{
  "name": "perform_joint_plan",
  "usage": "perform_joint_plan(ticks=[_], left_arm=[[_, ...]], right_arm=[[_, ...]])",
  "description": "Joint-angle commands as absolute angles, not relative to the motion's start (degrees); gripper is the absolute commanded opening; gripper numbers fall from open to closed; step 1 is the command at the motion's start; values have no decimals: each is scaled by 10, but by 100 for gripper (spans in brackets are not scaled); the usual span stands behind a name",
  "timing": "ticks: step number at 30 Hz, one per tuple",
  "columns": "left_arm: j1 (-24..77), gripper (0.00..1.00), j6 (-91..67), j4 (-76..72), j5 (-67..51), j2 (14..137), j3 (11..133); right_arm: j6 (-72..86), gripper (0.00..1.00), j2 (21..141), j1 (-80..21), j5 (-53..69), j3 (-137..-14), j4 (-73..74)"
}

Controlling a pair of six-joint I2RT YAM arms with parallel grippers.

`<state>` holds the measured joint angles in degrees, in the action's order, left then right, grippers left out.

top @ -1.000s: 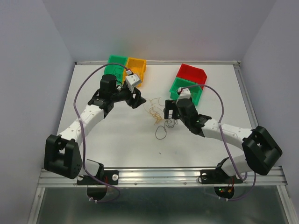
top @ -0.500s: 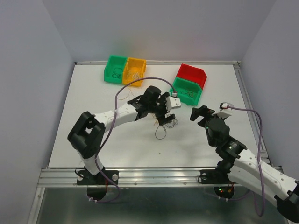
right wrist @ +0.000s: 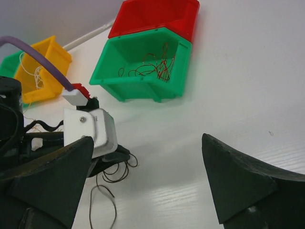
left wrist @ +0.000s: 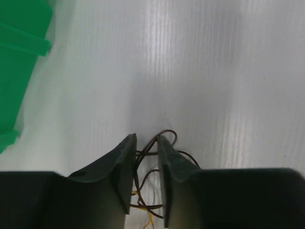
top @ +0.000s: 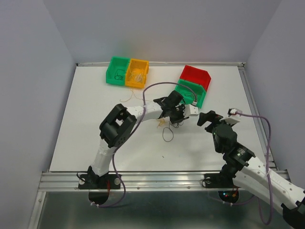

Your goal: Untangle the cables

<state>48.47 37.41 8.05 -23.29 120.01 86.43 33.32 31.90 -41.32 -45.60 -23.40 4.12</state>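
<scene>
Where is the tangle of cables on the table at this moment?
In the top view the cables lie near the middle of the table, under the left gripper, just on the near side of the right-hand green bin.

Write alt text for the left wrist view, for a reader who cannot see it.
Two dark fingers of the left hand stand nearly together, with thin dark cables passing through the narrow gap between them. A green bin shows at upper left on the white table.

Place: robot lab test cell
Enclosure: plain grey walls (top: pixel 28 71) boxing a white table (top: pixel 95 119)
Mounting: aluminium rail (top: pixel 162 180) at 6 o'clock, left arm (top: pixel 112 129) and right arm (top: pixel 248 164) bolted there
Storage: yellow bin (top: pixel 137 72) at 11 o'clock, red bin (top: pixel 195 75) at 1 o'clock
</scene>
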Motion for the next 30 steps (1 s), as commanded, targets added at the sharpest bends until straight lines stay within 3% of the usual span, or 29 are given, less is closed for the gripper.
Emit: perform_joint_plan(ticks=[1, 2, 13, 22, 30], left_arm=[[487, 7, 376, 133, -249, 1178, 894], [486, 0, 374, 141, -256, 1163, 892], [475, 0, 308, 191, -343, 856, 868], [468, 0, 223, 74, -222, 673, 829], [468, 0, 186, 69, -212, 649, 813]], right_arm=[[345, 100, 321, -417, -473, -223, 39], [346, 100, 324, -416, -475, -224, 38], [285, 100, 366, -416, -439, -213, -34], [106, 100, 476, -415, -103, -128, -460], [74, 100, 600, -416, 190, -141, -664]])
